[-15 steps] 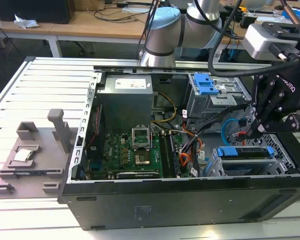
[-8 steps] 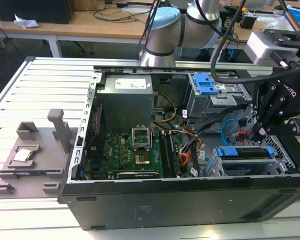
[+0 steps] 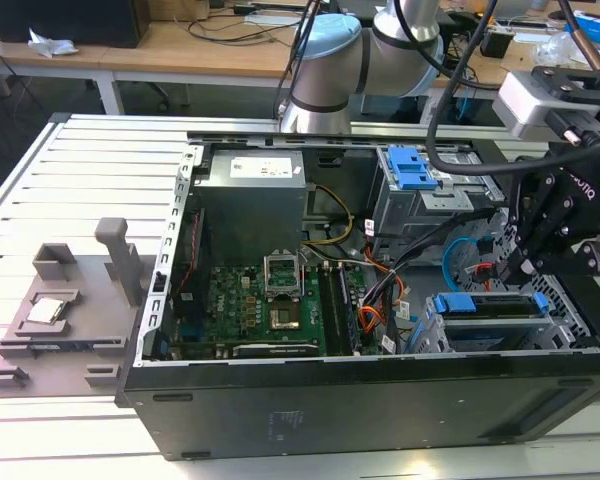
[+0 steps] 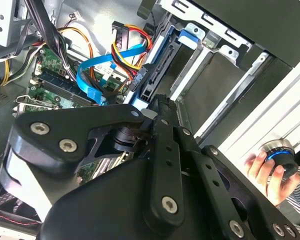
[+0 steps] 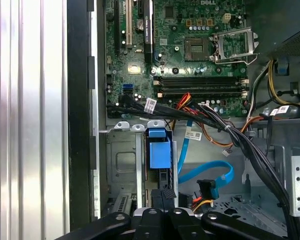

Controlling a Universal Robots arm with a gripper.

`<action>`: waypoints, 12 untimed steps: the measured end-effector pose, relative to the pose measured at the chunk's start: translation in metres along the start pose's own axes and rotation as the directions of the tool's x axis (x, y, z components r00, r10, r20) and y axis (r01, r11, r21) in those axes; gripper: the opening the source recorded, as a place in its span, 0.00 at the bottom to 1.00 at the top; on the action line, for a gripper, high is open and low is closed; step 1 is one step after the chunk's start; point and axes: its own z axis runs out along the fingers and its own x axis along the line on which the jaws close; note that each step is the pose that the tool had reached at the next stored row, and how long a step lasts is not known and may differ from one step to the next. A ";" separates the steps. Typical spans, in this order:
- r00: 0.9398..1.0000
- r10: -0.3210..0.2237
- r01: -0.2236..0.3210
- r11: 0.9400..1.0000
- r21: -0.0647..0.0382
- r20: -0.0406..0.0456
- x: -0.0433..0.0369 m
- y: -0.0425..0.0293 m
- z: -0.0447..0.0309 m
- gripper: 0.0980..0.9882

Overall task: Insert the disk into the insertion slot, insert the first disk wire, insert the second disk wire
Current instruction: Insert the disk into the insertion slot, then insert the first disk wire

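The pincer (image 5: pixel 162 196) hangs low inside the open computer case (image 3: pixel 360 410), its fingers (image 5: pixel 151 216) drawn together; nothing can be made out clamped between them, and the tips sit right at the near end of the disk (image 5: pixel 159 150). The disk, in its blue carrier, lies directly ahead of the pincer and is seated in the insertion slot (image 5: pixel 122 160), whose grey metal walls flank it on both sides. So the first step looks done, though how fully the disk is pushed home cannot be told. The two wires look unplugged. Just beside the pincer, off the disk's end, the blue flat wire (image 5: pixel 210 172) loops down to a black plug (image 5: pixel 208 187) that lies free on the case floor, apart from the disk, and a bundle of orange and yellow wires (image 5: pixel 202 204) ends close by it. Neither plug appears to meet the disk, so both wire insertions seem left to do. Beyond the disk, farther from the pincer, is the green motherboard (image 5: pixel 190 50), and a thick black cable bundle (image 5: pixel 240 140) crosses between it and the slot. In the exterior view the taller cage with the blue latch (image 3: pixel 420 195) stands behind the pincer. In the second wrist view a person's hand (image 4: pixel 264 170) rests on a round knob (image 4: pixel 279 152) outside the case, well apart from the work
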 end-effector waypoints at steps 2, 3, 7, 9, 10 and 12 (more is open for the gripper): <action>1.000 0.000 0.000 1.000 0.000 0.000 0.0000 -0.0001 0.0000 0.01; 1.000 0.000 0.000 1.000 0.000 0.000 0.0000 -0.0002 0.0001 0.01; 1.000 0.000 0.000 1.000 0.000 0.000 0.0000 -0.0003 0.0000 0.01; 1.000 0.000 0.000 1.000 0.000 0.000 0.0000 -0.0005 0.0000 0.01; 1.000 0.000 0.000 1.000 0.000 0.000 0.0000 -0.0006 0.0000 0.02; 1.000 0.000 0.000 1.000 0.000 0.000 0.0000 -0.0006 0.0000 0.08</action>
